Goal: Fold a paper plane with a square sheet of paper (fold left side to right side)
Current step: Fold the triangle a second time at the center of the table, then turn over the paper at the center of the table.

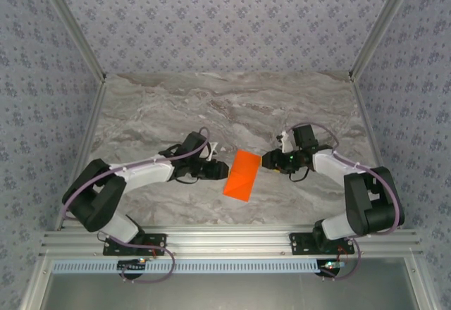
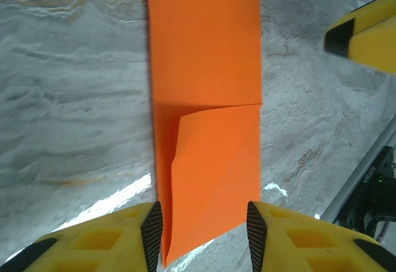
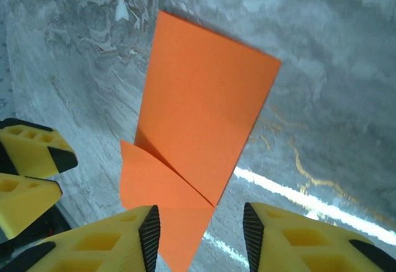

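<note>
The square sheet of paper [image 1: 241,175] is bright orange and lies on the marble table as a folded oblong strip between my two grippers. My left gripper [image 1: 220,171] is at its left edge and my right gripper [image 1: 266,160] at its upper right end. In the left wrist view the paper [image 2: 204,68] runs down between the wide-apart pads of the open left gripper [image 2: 204,232], with a folded flap near them. In the right wrist view the paper [image 3: 204,105] shows a raised triangular flap by the open right gripper [image 3: 201,235]. Neither gripper pinches it.
The marble table [image 1: 176,106] is boxed in by patterned walls and slanted aluminium posts [image 1: 70,28]. A metal rail [image 1: 232,239] runs along the near edge, carrying both arm bases. The right gripper's yellow fingers [image 2: 365,34] and the left gripper's fingers [image 3: 31,167] reach into each other's wrist views.
</note>
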Tool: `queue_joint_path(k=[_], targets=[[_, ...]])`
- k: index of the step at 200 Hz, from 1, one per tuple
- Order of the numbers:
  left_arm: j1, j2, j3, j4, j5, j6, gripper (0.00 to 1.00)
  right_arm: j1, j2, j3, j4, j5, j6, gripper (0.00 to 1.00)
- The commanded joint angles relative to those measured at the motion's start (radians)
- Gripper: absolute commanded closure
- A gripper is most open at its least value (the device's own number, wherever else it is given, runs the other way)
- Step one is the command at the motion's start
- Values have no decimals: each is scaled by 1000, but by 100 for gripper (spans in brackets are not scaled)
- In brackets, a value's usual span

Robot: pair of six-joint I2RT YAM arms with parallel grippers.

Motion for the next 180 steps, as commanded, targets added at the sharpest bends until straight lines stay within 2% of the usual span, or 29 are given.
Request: queue_joint_path(k=[1,34,59,105,151,180], targets=[[3,85,56,75,72,30,56,18,-25,-33,51,-34,56,56],[3,183,105,79,72,38,50,33,-36,-37,37,-19,57,56],[2,209,96,142,99,12,49,38,-42,-33,19,-11,49,56],[3,217,83,161,113,9,60,38,-40,-35,8,0,43,56],[3,228,91,149,106,17,64,42,-39,-34,3,0,46,56],[2,220,89,142,91,21,75,54,-36,-37,13,-5,51,56]])
